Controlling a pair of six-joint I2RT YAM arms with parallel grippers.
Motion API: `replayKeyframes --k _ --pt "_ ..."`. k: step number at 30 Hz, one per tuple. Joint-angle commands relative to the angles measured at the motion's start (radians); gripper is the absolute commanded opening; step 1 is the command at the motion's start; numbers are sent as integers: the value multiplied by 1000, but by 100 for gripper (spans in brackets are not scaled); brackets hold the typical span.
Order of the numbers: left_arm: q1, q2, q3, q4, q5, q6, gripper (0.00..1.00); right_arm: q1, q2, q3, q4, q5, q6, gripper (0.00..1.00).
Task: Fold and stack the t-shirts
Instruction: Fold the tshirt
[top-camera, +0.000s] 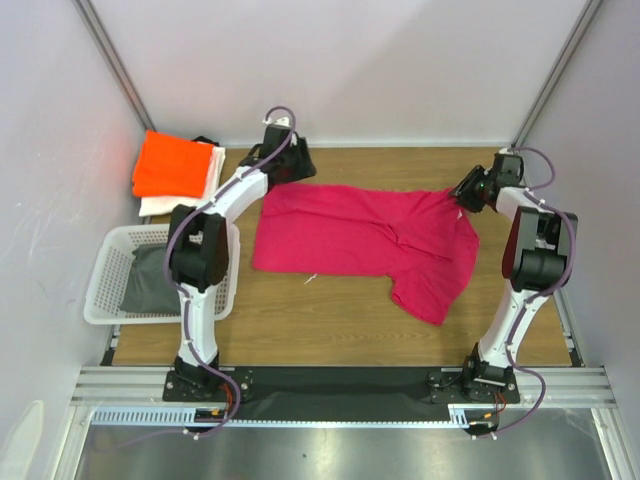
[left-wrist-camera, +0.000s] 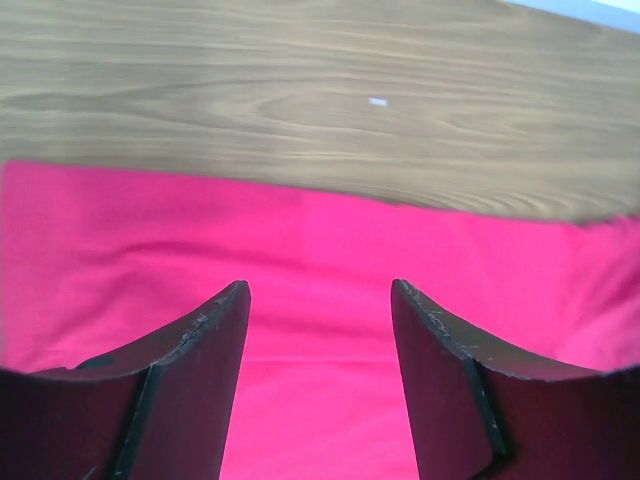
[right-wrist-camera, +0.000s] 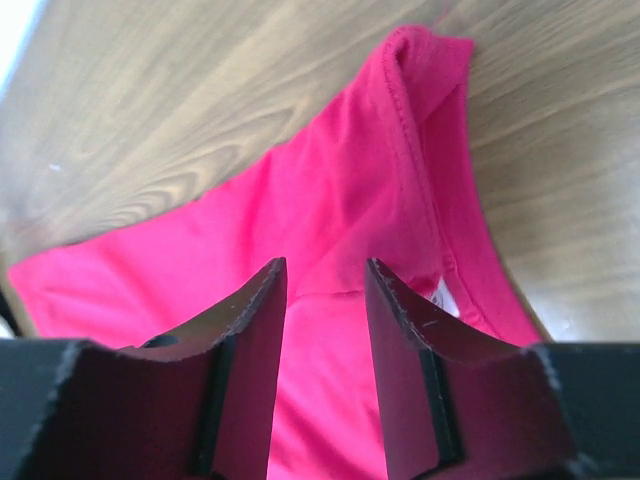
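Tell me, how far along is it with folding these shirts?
Done: the orange t-shirt lies folded on the white t-shirt. In hand: the pink t-shirt lies spread out, both the left gripper and right gripper open over it. Left: folding and stacking it.

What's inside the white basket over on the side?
A grey cloth lies bunched inside the white basket. The left arm reaches across the basket's right side and hides that part. Whatever may lie under the cloth is covered too.
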Motion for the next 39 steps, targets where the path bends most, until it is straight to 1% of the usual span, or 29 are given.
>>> replayKeyframes --k 1,7,12,17,20,24,27,28,32,34,35,39 --pt "20 29 -29 -7 40 -34 64 13 57 75 -12 40 -26 41" --pt "58 50 -61 -21 29 -63 63 3 159 182 -80 115 -69 41" --pt "89 55 -97 -24 20 -119 62 -27 229 273 -104 137 -84 41" --pt "119 53 -123 -21 -1 -125 61 -43 292 353 -118 138 -104 41" --pt "126 68 -115 -24 2 -119 61 -43 320 380 -109 134 -113 41" --pt "124 101 -88 -36 5 -105 60 -38 355 441 -124 91 -121 41" --pt "124 111 -84 -45 -1 -96 60 -29 346 446 -111 79 -133 41" --pt "126 113 -84 -49 -33 -94 60 -27 343 455 -108 74 -138 42" --pt "124 108 -86 -72 -79 -74 59 -24 338 518 -143 57 -152 43" --pt "124 102 -87 -76 -96 -62 56 -23 328 535 -161 48 -152 43" --pt "124 99 -87 -79 -127 -54 56 -23 321 535 -160 49 -155 43" --pt "121 79 -72 -111 -168 27 56 -24 321 544 -173 57 -173 44"
